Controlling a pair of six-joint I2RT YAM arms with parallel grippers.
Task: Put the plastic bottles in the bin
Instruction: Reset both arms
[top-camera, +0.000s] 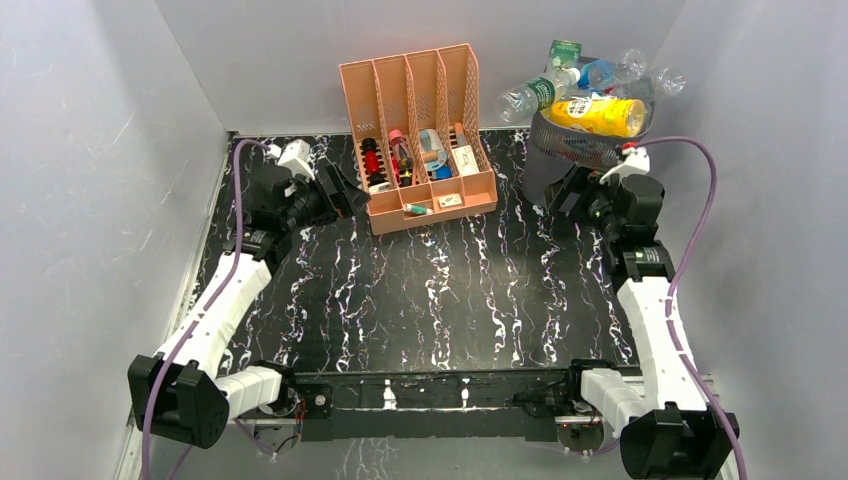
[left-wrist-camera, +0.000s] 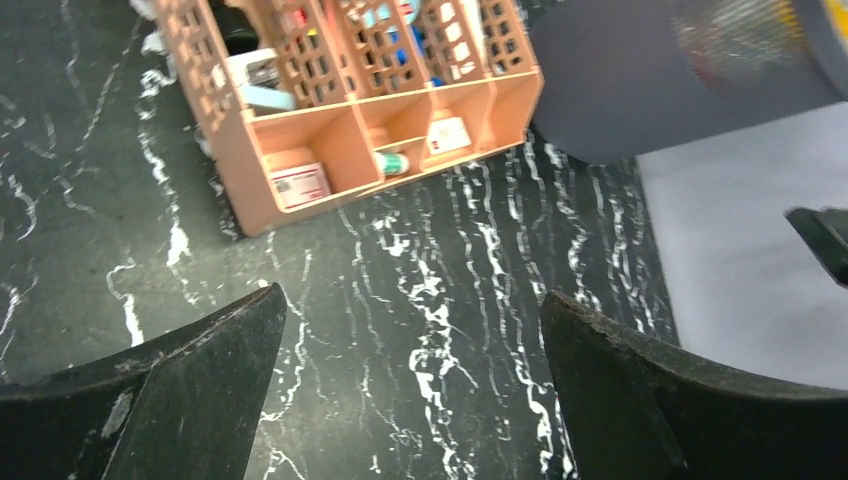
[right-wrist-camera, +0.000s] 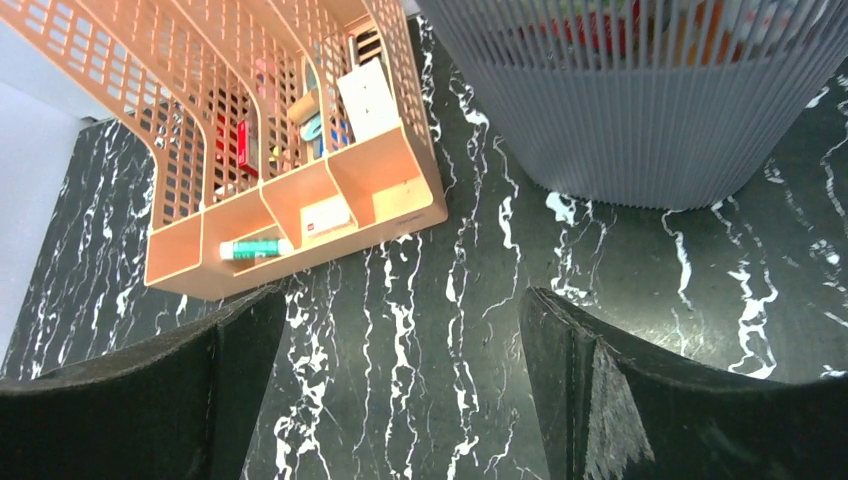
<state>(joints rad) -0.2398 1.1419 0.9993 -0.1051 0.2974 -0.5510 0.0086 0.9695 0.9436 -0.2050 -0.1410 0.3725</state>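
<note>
The bin (top-camera: 585, 148), a dark grey mesh wastebasket, stands at the back right, heaped over its rim with plastic bottles: a yellow one (top-camera: 600, 115) lies on top, a clear green-labelled one (top-camera: 525, 97) sticks out left, and clear ones (top-camera: 620, 70) lie behind. My right gripper (top-camera: 568, 195) is open and empty just in front of the bin; its wrist view shows the open fingers (right-wrist-camera: 402, 295) over bare table below the bin's ribbed wall (right-wrist-camera: 640, 120). My left gripper (top-camera: 345, 190) is open and empty beside the organizer, jaws wide over the table (left-wrist-camera: 412, 295); the bin (left-wrist-camera: 640, 90) looks blurred there.
A peach four-slot organizer (top-camera: 420, 150) with small items stands at the back centre, between the grippers, also seen as the organizer (left-wrist-camera: 350, 140) and the organizer (right-wrist-camera: 300, 190). Grey walls close the left, back and right of the black marbled table (top-camera: 440, 290).
</note>
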